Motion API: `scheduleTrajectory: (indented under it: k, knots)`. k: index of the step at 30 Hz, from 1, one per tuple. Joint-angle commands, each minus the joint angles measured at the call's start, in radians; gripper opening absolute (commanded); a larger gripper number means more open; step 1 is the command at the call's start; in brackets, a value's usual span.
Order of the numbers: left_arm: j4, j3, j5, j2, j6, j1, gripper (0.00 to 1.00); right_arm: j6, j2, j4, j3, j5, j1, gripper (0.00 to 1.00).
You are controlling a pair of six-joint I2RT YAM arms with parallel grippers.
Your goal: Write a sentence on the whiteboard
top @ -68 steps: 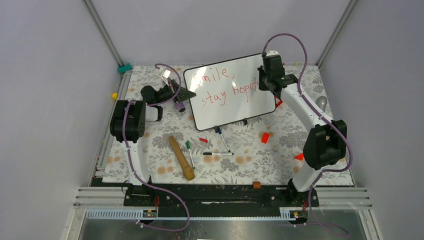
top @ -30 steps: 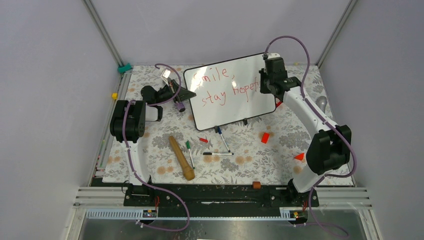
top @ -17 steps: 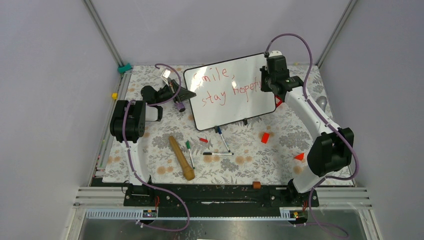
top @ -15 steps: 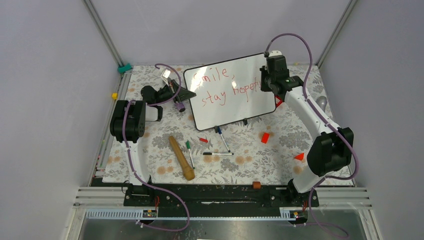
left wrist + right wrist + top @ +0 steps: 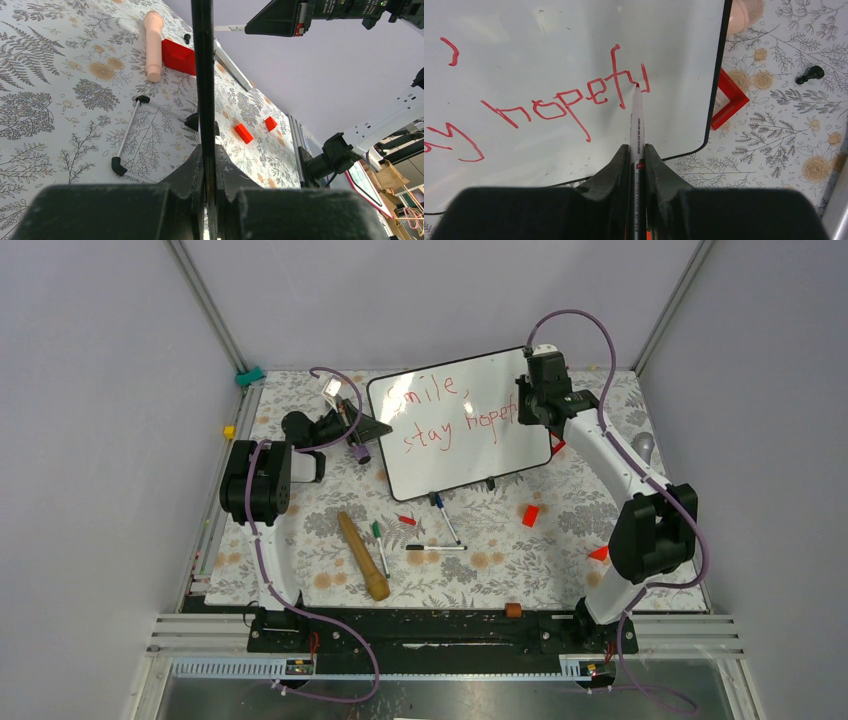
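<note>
The whiteboard (image 5: 460,440) stands tilted at the back of the table. The sentence (image 5: 440,425) is in red marker, "Smile," above and "stay hopefu" below. My left gripper (image 5: 378,426) is shut on the whiteboard's black left edge (image 5: 202,75). My right gripper (image 5: 528,412) is at the right end of the second line, shut on a white red-tipped marker (image 5: 637,120). The marker's tip rests at the last red letters (image 5: 629,80), close to the whiteboard's right frame (image 5: 719,65).
In front of the whiteboard lie a wooden handle (image 5: 362,556), a green marker (image 5: 378,537), a blue marker (image 5: 443,515), a black-capped pen (image 5: 436,547) and red blocks (image 5: 530,515). A red triangular piece (image 5: 726,100) sits by the whiteboard's right corner, and a small black piece (image 5: 810,75) lies beyond it.
My right gripper shifted slightly right along the second line, then came back left with the marker, and a further red stroke follows "hopef". The left gripper and the whiteboard have not moved.
</note>
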Motion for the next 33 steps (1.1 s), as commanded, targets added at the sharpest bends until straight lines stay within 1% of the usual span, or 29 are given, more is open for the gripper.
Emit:
scheduleTrajectory:
  k: [1,14,19,28,33]
  knots:
    - [0.059,0.006,0.139,-0.002,0.058,-0.032,0.00,-0.006,0.011,0.011,0.048,-0.003,-0.002,0.00]
    - [0.059,0.007,0.138,-0.001,0.058,-0.032,0.00,-0.006,0.036,0.012,0.055,0.023,-0.002,0.00]
    - [0.059,0.006,0.138,-0.001,0.058,-0.032,0.00,-0.002,0.026,0.001,0.047,0.071,-0.002,0.00]
    - [0.058,0.005,0.139,-0.003,0.059,-0.032,0.00,-0.001,-0.036,0.006,0.023,0.047,-0.001,0.00]
    - [0.059,0.005,0.139,-0.003,0.059,-0.032,0.00,-0.003,-0.045,0.016,0.027,0.048,-0.004,0.00]
